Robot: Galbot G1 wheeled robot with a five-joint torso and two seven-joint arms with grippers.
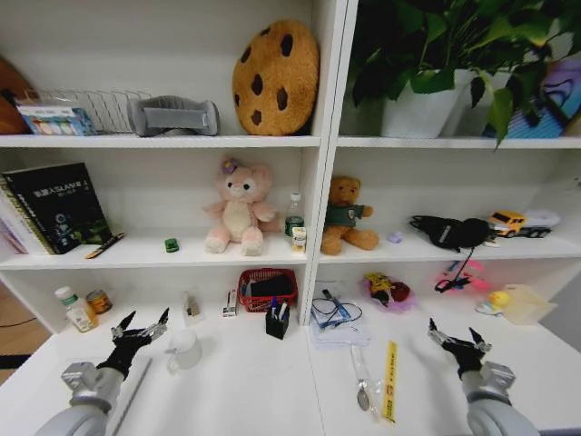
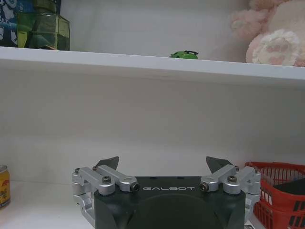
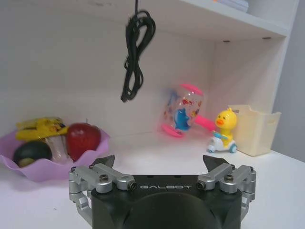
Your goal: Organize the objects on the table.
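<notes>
Pens are standing in the small black cup mid-table: light, stiff, slippery, best pinched mid-barrel. Left gripper and right gripper are hovering wide open, empty.

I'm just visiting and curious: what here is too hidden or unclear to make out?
- Head view: the book cover's small print is too small to read.
- Head view: what is inside the red basket is too dark to tell.
- Left wrist view: the can is cut off by the edge.
</notes>
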